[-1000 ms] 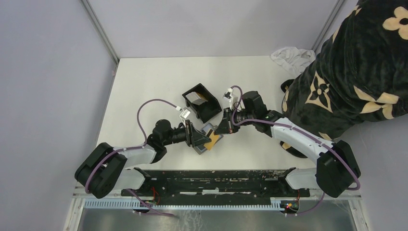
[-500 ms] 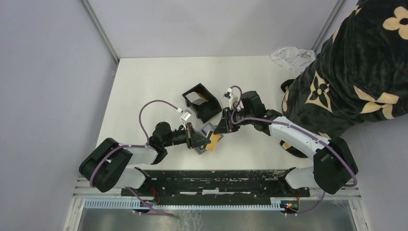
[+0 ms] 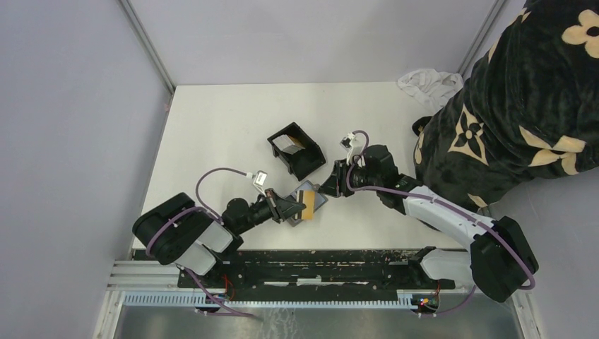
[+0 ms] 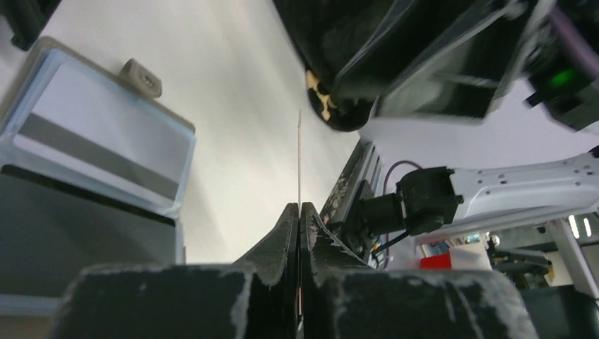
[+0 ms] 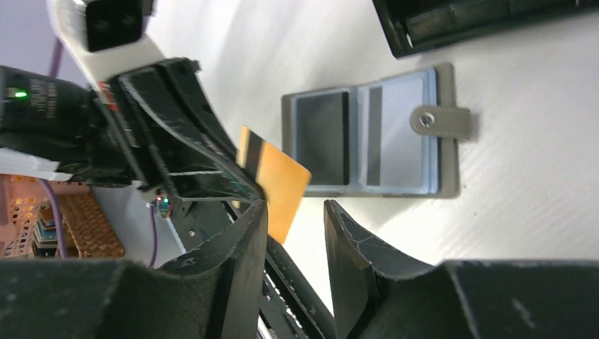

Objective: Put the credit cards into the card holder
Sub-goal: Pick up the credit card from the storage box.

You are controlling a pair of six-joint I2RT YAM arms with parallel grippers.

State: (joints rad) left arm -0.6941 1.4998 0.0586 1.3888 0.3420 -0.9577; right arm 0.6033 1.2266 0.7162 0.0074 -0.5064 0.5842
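My left pincer point(image 3: 295, 208) is clenched on the tan-gold card point(image 3: 309, 210); from my left wrist it shows only as a thin edge point(image 4: 299, 152) rising from between the pressed-together fingers, held just above the near side of the table point(image 3: 212, 127). My right pincer point(image 3: 332, 185) is released, its jaws standing apart with nothing between them, just to the right of the card and not touching it. A black box point(image 3: 297, 150) sits farther back and a little left. A whitish card point(image 3: 286, 145) appears to stand inside it, so I judge that card still to be done. The open grey card holder lies under and beside the held card, and its clear pocket seems to keep another pale card with a grey stripe point(image 4: 99, 134). What is left, as I read it, is to carry the gold card to the holder and drop it in, then fetch any card left in the wallet. I can read no writing: the gold card point(image 5: 277, 185) shows only a dark stripe, and the dark blanket point(image 3: 523, 92) at the far right bears tan flower motifs but no legible letters.
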